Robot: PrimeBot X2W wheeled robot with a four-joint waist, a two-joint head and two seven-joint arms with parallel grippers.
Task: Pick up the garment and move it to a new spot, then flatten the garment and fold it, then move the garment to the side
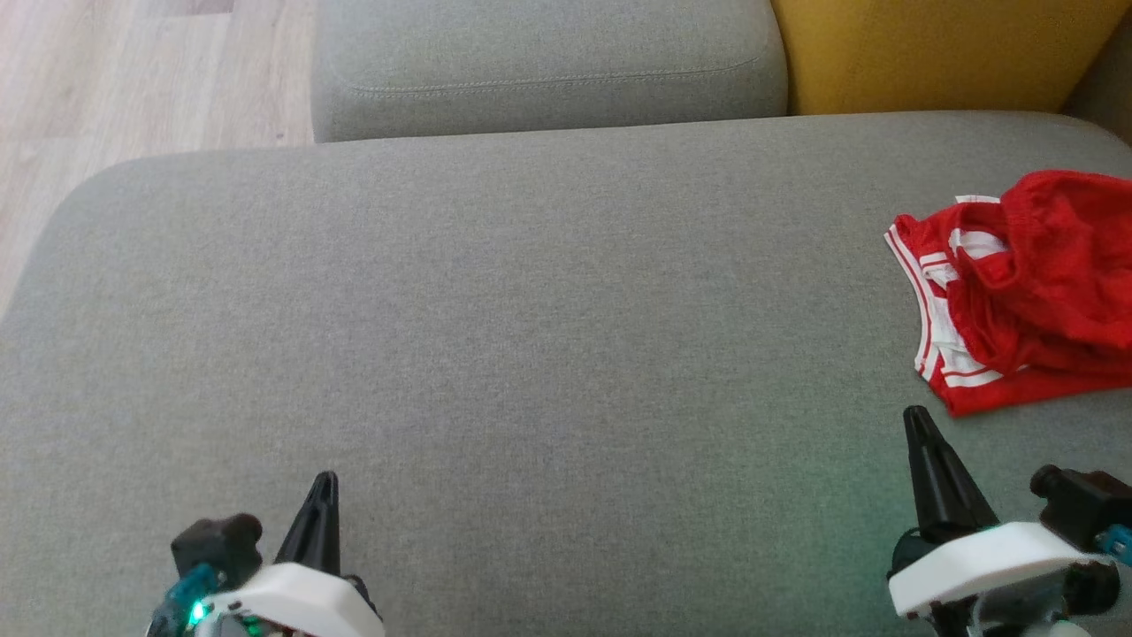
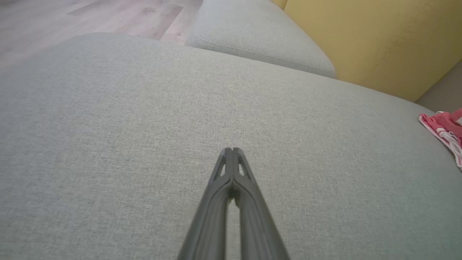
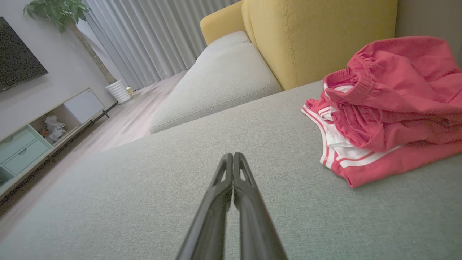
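Observation:
A red garment (image 1: pixel 1030 287) with white stripes lies crumpled at the right edge of the grey sofa cushion (image 1: pixel 531 354). The right wrist view shows the garment (image 3: pixel 389 108) bunched up ahead and to the right of the fingers. My right gripper (image 1: pixel 915 418) hovers just in front of its near hem, shut with nothing held (image 3: pixel 232 155). At the lower left my left gripper (image 1: pixel 325 480) is also shut and empty (image 2: pixel 232 150), far from the garment (image 2: pixel 445 131), which peeks in at that view's right edge.
A second grey cushion (image 1: pixel 548 66) and a yellow cushion (image 1: pixel 937 53) stand behind the seat. Wooden floor (image 1: pixel 133 80) lies past the cushion's left edge. A TV cabinet (image 3: pixel 32 144), curtains and a potted plant (image 3: pixel 119 90) stand across the room.

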